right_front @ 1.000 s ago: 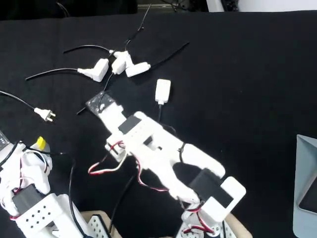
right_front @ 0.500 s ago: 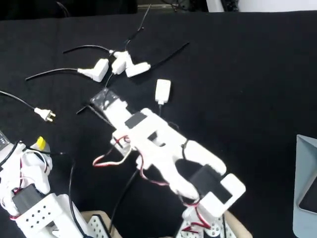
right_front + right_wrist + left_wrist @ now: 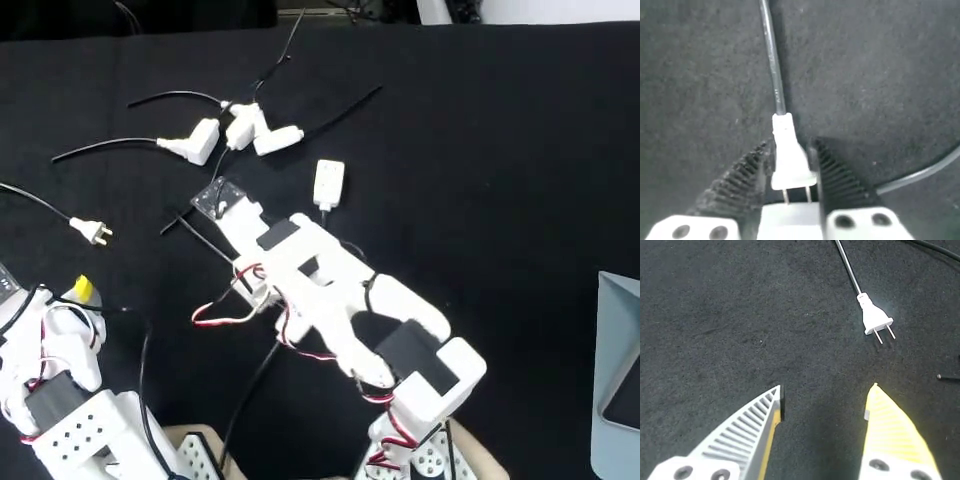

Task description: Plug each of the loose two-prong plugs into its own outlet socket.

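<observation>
High view: the right gripper point(image 3: 218, 198) has edged forward over the last second, with the white rectangular plastic outlet socket point(image 3: 328, 183) to its side.

Left wrist view: the left gripper point(image 3: 826, 389) is spread and empty, with a loose white two-prong plug point(image 3: 874, 317) just beyond its yellow fingertip.

Right wrist view: the jaws pinch a second white plug point(image 3: 789, 165), prongs pointing back at the palm, straight at a white socket right before them.

White plug point(image 3: 789, 165) tight between the jaws
</observation>
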`<control>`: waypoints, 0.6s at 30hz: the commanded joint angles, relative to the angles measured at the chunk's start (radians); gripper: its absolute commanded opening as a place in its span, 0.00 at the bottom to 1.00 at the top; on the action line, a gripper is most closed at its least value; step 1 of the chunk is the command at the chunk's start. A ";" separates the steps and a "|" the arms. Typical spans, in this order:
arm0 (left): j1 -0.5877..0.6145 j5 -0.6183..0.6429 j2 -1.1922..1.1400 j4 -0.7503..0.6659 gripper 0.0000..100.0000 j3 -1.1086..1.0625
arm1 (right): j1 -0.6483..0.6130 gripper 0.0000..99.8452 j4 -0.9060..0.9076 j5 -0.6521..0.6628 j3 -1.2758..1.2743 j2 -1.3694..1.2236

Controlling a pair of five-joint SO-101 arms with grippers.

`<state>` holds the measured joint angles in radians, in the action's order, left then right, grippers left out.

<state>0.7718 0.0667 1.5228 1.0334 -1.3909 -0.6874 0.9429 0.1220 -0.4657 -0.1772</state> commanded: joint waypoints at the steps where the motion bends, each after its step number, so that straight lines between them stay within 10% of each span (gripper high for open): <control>1: 0.008 0.003 0.008 -0.023 0.27 0.010 | 0.012 0.15 0.074 0.003 0.047 0.025; 18: 0.002 0.003 0.008 -0.049 0.27 -0.001 | -0.104 0.15 0.064 0.005 -0.064 0.260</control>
<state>0.7718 0.0667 1.5228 1.0058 -1.4001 -0.7641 1.0180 0.1235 -0.5132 0.0253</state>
